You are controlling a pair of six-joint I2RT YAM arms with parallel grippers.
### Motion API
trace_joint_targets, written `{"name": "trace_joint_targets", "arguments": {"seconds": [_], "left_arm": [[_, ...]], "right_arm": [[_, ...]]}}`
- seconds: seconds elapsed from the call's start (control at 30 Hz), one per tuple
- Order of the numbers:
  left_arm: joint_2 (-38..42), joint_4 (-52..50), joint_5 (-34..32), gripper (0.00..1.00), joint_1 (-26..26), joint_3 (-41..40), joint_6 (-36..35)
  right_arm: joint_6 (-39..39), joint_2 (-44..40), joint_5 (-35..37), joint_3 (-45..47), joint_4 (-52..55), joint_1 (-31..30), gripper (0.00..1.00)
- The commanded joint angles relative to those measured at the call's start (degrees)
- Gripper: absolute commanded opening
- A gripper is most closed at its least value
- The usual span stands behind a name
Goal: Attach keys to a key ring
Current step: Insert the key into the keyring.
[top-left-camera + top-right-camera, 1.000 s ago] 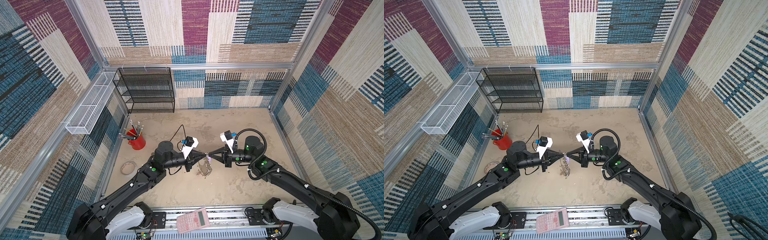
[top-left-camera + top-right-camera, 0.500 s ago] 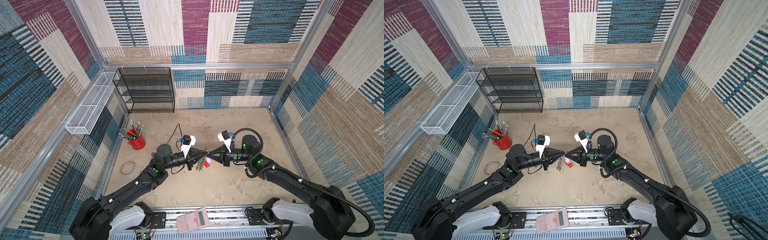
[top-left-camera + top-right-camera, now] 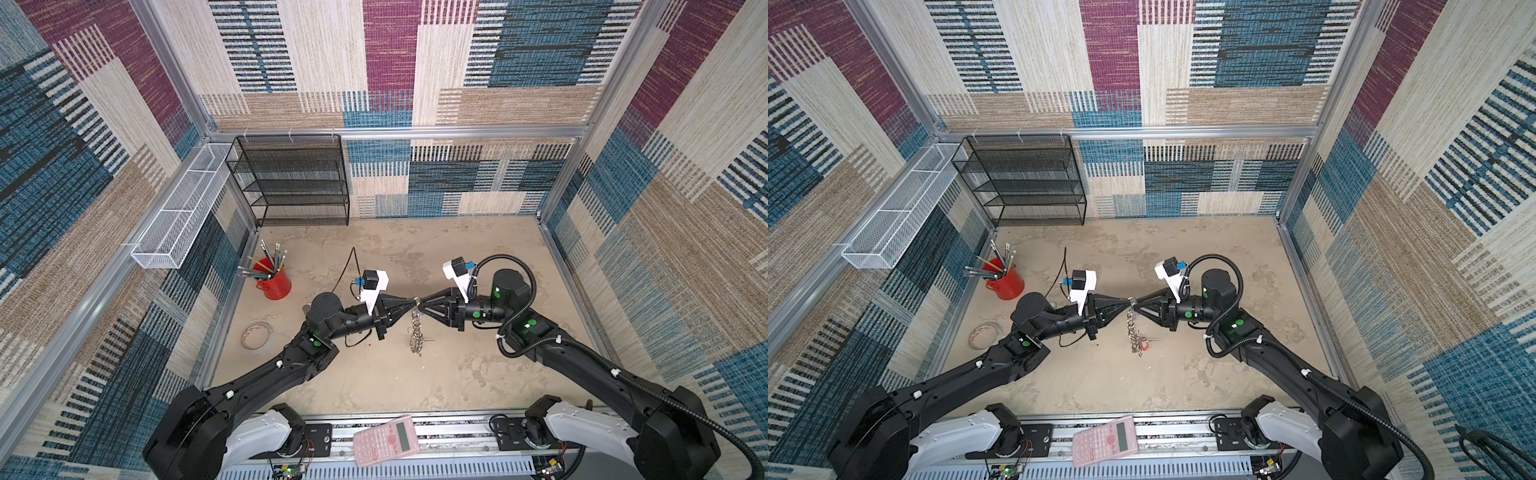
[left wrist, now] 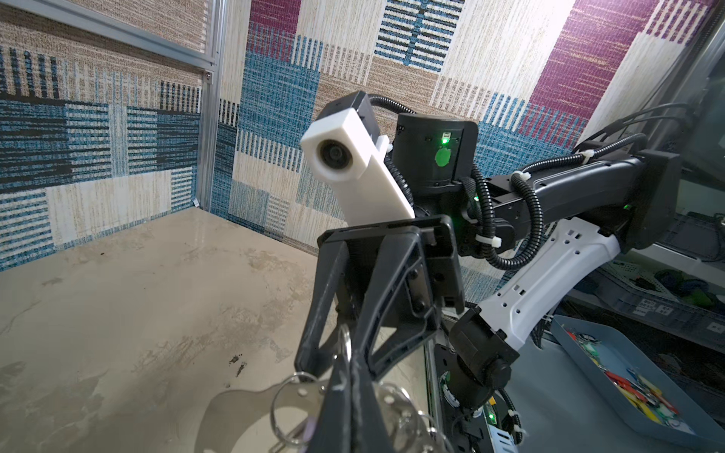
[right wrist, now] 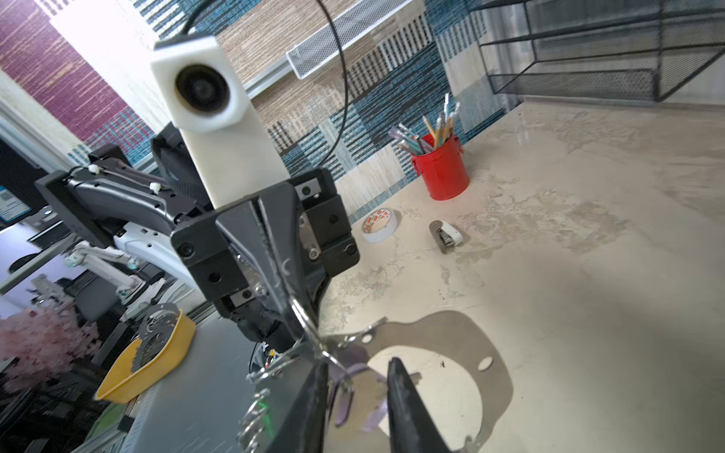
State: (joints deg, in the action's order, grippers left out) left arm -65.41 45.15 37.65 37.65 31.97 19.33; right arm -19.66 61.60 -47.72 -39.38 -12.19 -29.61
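Right tool now parted; left tool holds key ring.

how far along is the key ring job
Done, apparently: a red key hangs low on the key ring. In hand: the left gripper is shut on its top end; the right gripper stands open around the lilac key. Left: threading that key, if unthreaded; cannot tell.

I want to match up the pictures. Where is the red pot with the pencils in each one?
Both top views: the red pot stands at the left edge of the table.
Left wrist view: not in it.
Right wrist view: the pot stands at the table's edge, beyond the tape roll.
Shared landmark: that tape roll lies near the pot in all three.
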Motion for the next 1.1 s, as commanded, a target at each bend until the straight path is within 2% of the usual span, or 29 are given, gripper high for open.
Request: {"name": "trace_joint_targets", "arguments": {"seconds": [0.0, 0.13, 0.23, 0.43, 0.6, 0.83, 1.07], "left_arm": [[-0.25, 4.36, -0.21, 0.0, 0.05, -0.14, 0.6], [-0.75, 5.37, 0.62, 0.0, 0.01, -0.15, 1.36], [-1.38, 6.23, 1.58, 0.0, 0.01, -0.09, 2.19], [-2.43, 7.83, 2.53, 0.0, 0.06, -0.22, 3.34], [-3.04, 7.89, 3.13, 0.0, 0.06, -0.14, 3.45], [-3.76, 7.52, 2.94, 0.0, 0.05, 0.36, 3.26], [-3.43, 2.64, 3.32, 0.0, -0.03, 1.72, 2.11]], "right_arm": [[-1.14, -2.55, 2.72, -0.35, 1.02, 0.88, 0.33], [-1.41, -3.38, 1.88, -0.78, 0.63, 1.04, 0.43], [-1.95, -1.73, -1.11, -1.76, -0.73, 1.04, 0.44], [-1.66, 0.51, -2.59, -1.91, -2.47, 0.95, 0.43], [-2.38, 1.76, -4.1, -1.93, -4.39, 0.88, 0.32], [-2.89, 2.03, -5.35, -0.99, -5.22, 0.7, 0.0], [-2.26, 0.68, -3.39, -0.94, -4.07, 0.69, 0.0]]}}
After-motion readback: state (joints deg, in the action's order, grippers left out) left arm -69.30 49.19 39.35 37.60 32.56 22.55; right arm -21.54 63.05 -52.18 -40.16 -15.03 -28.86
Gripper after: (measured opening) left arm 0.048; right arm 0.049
